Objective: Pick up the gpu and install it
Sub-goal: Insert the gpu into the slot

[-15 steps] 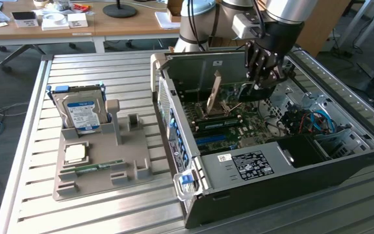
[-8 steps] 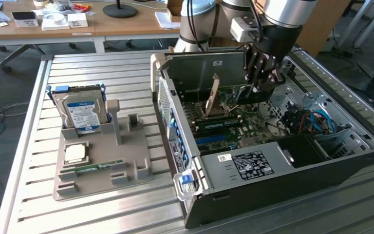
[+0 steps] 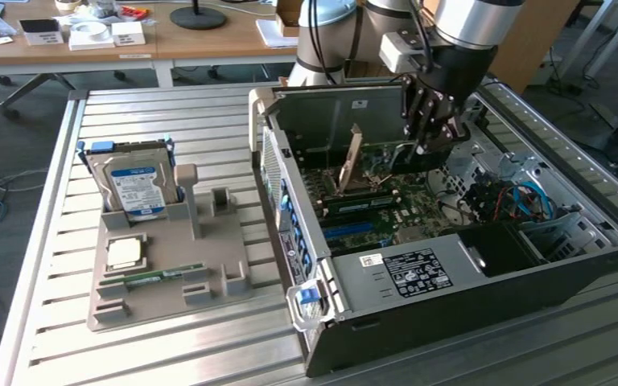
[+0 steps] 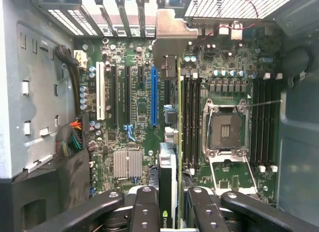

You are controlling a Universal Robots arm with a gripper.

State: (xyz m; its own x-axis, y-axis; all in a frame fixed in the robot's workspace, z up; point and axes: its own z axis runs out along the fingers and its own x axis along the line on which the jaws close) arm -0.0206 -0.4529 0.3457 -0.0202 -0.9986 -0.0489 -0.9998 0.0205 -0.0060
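End effector (image 3: 434, 143), reaching into the open computer case (image 3: 481, 314) at the upper middle of the exterior view, is clenched on the gpu (image 4: 168, 167), with its black fingers (image 4: 144, 202) pressing either face of the card. The card stands on edge over the green motherboard (image 4: 124, 127), just beside the blue slot (image 4: 154, 97), its silvery bracket (image 4: 172, 35) toward the case's rear wall. Whether its lower edge has entered a slot cannot be told. Doing this well likely means holding the card upright and parallel to the slots, lining the bracket up with the rear opening, and pressing down evenly without twisting.
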